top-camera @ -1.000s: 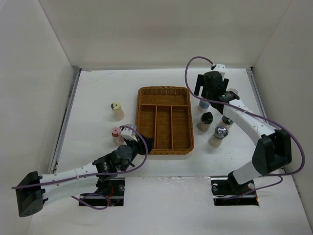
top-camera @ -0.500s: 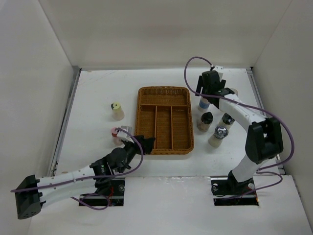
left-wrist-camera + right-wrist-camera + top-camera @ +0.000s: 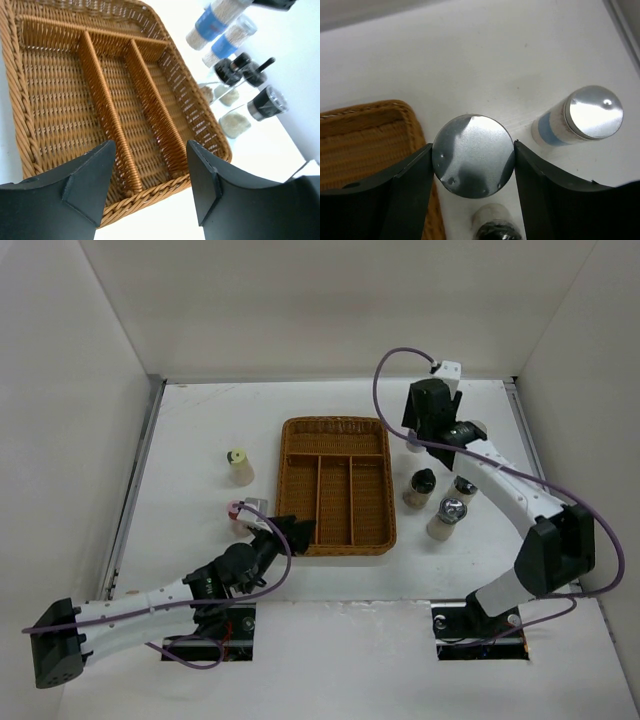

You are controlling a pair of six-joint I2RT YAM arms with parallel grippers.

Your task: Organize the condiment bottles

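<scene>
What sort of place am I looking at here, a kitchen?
Probably not a kitchen: more likely a robot test bench. Plain white walls box in a white table, two arms are bolted at its edge, and condiment bottles stand beside a wicker tray.

The top camera looks down from the near side. Both wrist cameras, close in, share the brown wicker divided tray (image 3: 335,505).
</scene>
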